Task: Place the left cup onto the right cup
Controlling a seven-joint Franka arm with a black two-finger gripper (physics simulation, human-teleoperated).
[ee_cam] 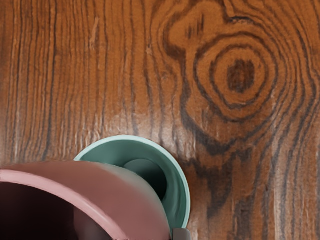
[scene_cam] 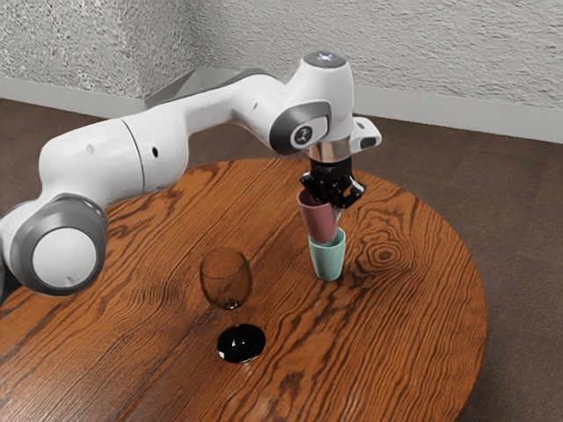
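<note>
A dusky pink cup (scene_cam: pixel 318 220) hangs tilted over the round wooden table (scene_cam: pixel 405 334), its base dipping into the mouth of an upright teal cup (scene_cam: pixel 328 257). My gripper (scene_cam: pixel 331 197) comes straight down from above and is shut on the pink cup's rim. In the wrist view the pink cup (ee_cam: pixel 100 195) lies close under my hand and covers part of the teal cup (ee_cam: pixel 178 176), whose open mouth and dark inside still show beside it.
An empty wine glass (scene_cam: pixel 226 277) stands toward the exterior view's left of the cups, with its dark round foot (scene_cam: pixel 241 343) on the table. Bare wood stretches to the exterior view's right of the cups.
</note>
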